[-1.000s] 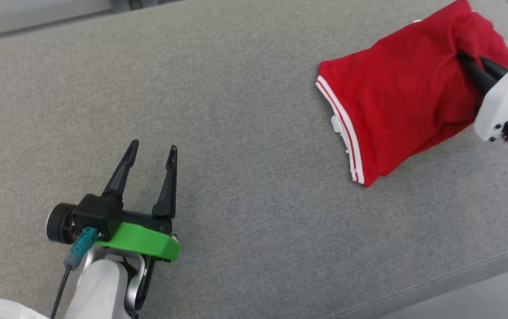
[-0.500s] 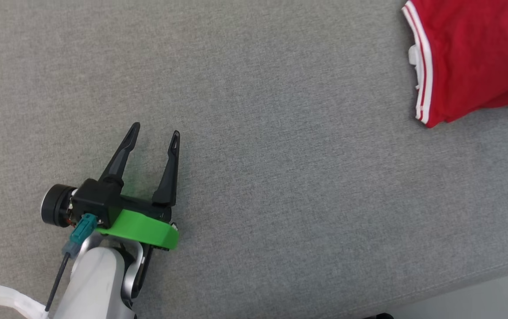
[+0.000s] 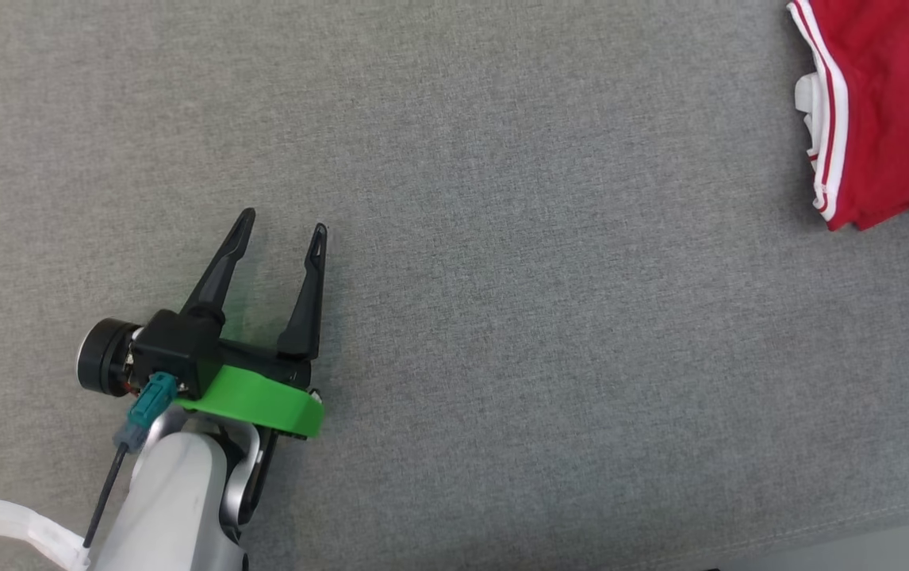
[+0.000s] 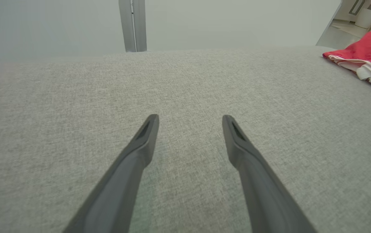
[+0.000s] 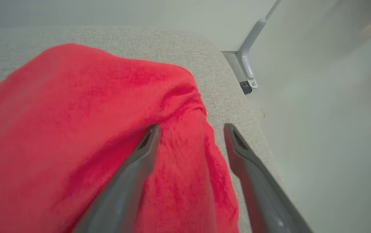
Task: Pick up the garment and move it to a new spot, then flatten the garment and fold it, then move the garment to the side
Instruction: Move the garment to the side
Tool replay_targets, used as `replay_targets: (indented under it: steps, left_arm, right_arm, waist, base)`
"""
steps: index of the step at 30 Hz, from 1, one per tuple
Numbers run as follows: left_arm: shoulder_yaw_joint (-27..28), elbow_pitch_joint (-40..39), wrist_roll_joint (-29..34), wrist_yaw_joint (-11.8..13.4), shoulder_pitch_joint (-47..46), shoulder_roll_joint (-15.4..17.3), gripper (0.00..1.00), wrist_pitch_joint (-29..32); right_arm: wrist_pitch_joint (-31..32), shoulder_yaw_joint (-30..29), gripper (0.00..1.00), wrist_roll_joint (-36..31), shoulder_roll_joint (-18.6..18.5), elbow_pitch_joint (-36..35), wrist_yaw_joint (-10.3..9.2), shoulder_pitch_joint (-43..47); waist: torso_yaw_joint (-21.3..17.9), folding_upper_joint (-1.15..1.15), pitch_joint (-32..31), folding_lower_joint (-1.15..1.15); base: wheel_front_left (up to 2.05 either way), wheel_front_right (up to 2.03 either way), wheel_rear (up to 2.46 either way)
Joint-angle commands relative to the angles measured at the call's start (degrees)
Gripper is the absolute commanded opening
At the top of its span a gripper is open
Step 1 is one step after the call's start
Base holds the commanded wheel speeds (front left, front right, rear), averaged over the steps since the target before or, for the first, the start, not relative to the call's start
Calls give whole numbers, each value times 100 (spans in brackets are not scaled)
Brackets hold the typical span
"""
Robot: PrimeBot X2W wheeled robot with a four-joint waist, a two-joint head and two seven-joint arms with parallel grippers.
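Note:
The garment (image 3: pixel 891 111) is a folded red piece with white stripes along one edge, lying at the far right of the grey cushioned surface (image 3: pixel 502 317). In the left wrist view the garment (image 4: pixel 365 55) lies off to the upper right. My left gripper (image 3: pixel 283 224) hovers open over bare fabric at the lower left, nothing between its fingers (image 4: pixel 141 145). In the right wrist view my right gripper (image 5: pixel 191 129) stands open just above the garment (image 5: pixel 75 129), its jaws apart over a raised fold near the cushion's edge.
The cushion's right edge (image 5: pixel 237 97) drops off to pale floor, where a metal leg with a caster (image 5: pixel 247 74) stands. A grey upright post (image 4: pixel 132 26) rises behind the far edge. A white strip (image 3: pixel 2 523) shows beside my left forearm.
The head camera has swung left, pushing the garment toward the picture's right edge and the right gripper out of it. The right gripper, shut on the garment a second ago, now stands open.

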Motion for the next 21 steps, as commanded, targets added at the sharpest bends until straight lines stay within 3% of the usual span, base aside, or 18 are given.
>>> replay_targets:
  steps: [1,10,21]
  left_arm:
    - [28,26,-46,38,-35,-1,100,-57]
    - [258,236,-266,150,322,-24,100,-253]
    - [816,45,-503,431,1043,118,100,-335]
  right_arm:
    - [-157,21,100,-169,11,190,1,-122]
    - [-1170,149,100,-770,386,527,0,-444]
    - [-1560,448,100,-379,1004,-754,0,457]
  waist:
    - [42,0,-149,-1]
    - [4,0,-1026,-1]
    - [-42,0,-2261,-1]
  base:
    - [0,0,0]
    - [0,0,0]
    - [0,0,0]
